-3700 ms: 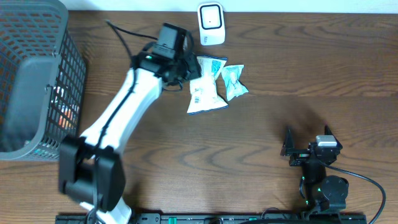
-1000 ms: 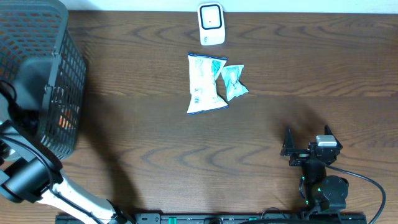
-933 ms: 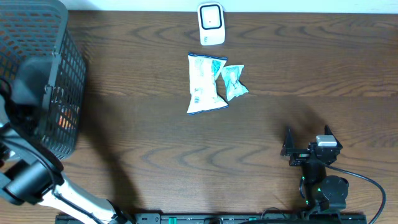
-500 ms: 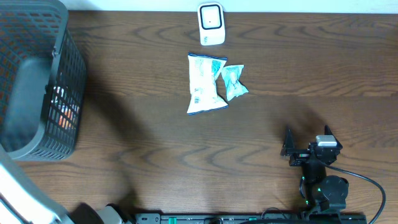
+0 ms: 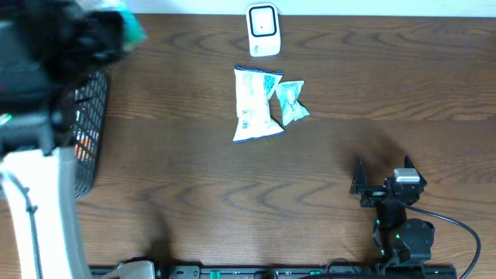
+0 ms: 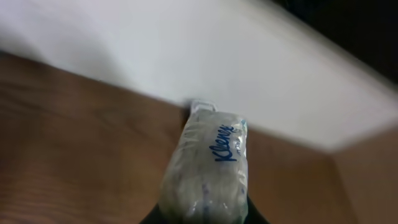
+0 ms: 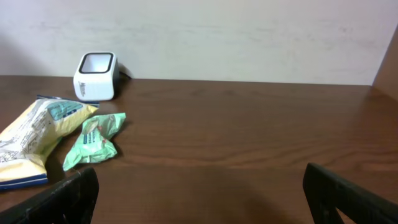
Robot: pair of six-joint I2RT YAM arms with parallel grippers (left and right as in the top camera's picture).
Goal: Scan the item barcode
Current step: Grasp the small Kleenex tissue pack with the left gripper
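The left gripper point(image 6: 202, 213) is closed tight on a soft, clear-plastic-wrapped Kleenex tissue pack point(image 6: 208, 163). In the left wrist view the pack stands up between the 2 dark fingers, its blue brand lettering facing the camera, with brown tabletop and a pale wall blurred behind it. No barcode can be made out on the side that shows.

From overhead, the white left arm point(image 5: 37, 203) is raised close to the camera at the left edge. It is badly blurred, so only a teal smudge near its dark tip hints at the pack. Part of a dark grey mesh plastic basket point(image 5: 91, 116) shows beneath the arm.

The small white boxy barcode scanner point(image 5: 263, 29) sits at the far edge of the brown wooden table point(image 5: 387, 85), well apart from the held pack. Near the scanner lie a white and blue snack bag point(image 5: 254, 105) and, touching its right side, a small green crinkled packet point(image 5: 291, 101).

The right gripper point(image 5: 383, 167) rests low at the near right of the table with its jaws spread wide and nothing between them.
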